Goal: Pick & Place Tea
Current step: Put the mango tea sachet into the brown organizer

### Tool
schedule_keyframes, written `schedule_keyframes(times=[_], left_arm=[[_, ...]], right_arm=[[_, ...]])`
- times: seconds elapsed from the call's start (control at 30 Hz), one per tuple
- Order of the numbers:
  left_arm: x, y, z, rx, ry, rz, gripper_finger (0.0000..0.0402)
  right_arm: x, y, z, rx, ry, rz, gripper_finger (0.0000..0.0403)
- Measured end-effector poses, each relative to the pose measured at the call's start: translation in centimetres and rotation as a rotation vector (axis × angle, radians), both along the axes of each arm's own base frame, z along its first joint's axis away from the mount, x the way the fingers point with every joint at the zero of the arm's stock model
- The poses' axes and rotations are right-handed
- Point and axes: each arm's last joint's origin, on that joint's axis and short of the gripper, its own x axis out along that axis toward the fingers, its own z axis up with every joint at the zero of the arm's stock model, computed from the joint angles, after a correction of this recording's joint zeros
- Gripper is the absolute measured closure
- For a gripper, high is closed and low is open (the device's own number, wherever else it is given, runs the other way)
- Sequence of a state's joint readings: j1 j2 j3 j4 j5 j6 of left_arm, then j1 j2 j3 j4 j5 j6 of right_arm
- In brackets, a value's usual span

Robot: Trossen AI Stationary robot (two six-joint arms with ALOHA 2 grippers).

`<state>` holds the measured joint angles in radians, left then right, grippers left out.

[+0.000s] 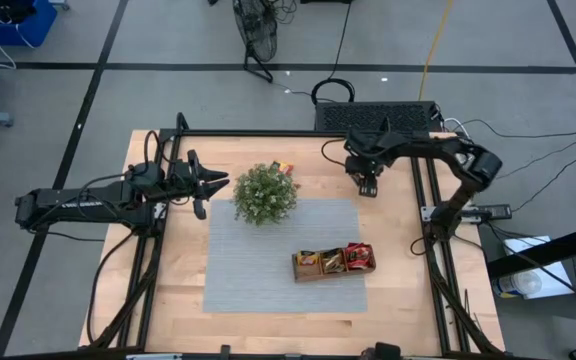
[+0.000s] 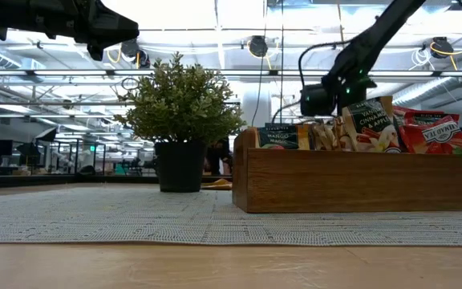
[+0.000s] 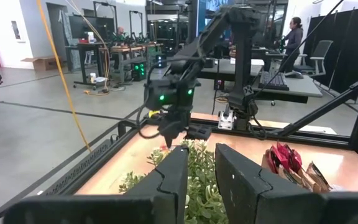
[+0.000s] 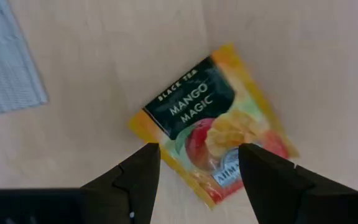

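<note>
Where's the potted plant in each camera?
High: potted plant on the mat's top edge, left of middle.
Low: left of centre, on the mat.
Left wrist: just beyond the left tool.
Right wrist: not in it.
Shared landmark: wooden tray, right of the plant in high and low.

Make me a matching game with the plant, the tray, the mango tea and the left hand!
Things:
1. plant
2. wooden tray
3. Mango Magic sachet
4. left hand

Places:
A. lying flat on the bare table, under the open right hand
B. on the grey mat, holding tea sachets
C. standing in a dark pot
D. in the air beside the plant

Pairs: 1-C, 2-B, 3-A, 4-D
</note>
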<state>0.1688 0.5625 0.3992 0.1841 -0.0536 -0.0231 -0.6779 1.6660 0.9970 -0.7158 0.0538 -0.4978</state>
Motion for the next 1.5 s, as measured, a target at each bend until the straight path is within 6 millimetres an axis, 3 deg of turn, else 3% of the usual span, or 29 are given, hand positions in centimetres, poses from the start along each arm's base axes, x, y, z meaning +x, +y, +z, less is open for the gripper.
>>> schedule_keyframes(times=[0.37, 0.5, 0.73, 0.9, 1.03, 1.17, 1.23, 1.33, 1.5], left_arm=[[0.0, 0.0, 0.0, 0.000, 0.000, 0.000, 0.0314], [0.0, 0.0, 0.0, 0.000, 0.000, 0.000, 0.0314], [0.0, 0.0, 0.0, 0.000, 0.000, 0.000, 0.0314], [0.0, 0.0, 0.0, 0.000, 0.000, 0.000, 0.0314], [0.0, 0.0, 0.0, 0.000, 0.000, 0.000, 0.0314], [0.0, 0.0, 0.0, 0.000, 0.000, 0.000, 0.0314], [0.0, 0.0, 0.0, 0.000, 0.000, 0.000, 0.0314], [0.0, 0.0, 0.0, 0.000, 0.000, 0.000, 0.0314], [0.0, 0.0, 0.0, 0.000, 0.000, 0.000, 0.0314]], right_arm=[[-0.5, -1.3, -2.2, 0.091, 0.095, -0.038, 0.0215], [-0.5, -1.3, -2.3, 0.092, 0.097, -0.085, 0.0258], [-0.4, -1.2, -2.3, 0.091, 0.095, -0.117, 0.0386], [0.6, -0.8, -2.1, 0.046, 0.051, -0.104, 0.0401], [2.4, 0.1, -0.5, -0.047, -0.105, -0.043, 0.0403], [3.9, 1.3, 3.1, -0.074, -0.376, 0.025, 0.0402], [3.9, 1.8, 4.0, -0.096, -0.403, 0.077, 0.0394], [2.9, 1.7, 4.7, -0.112, -0.372, 0.052, 0.0355], [0.5, 0.3, 3.7, -0.045, -0.225, -0.106, 0.0236]])
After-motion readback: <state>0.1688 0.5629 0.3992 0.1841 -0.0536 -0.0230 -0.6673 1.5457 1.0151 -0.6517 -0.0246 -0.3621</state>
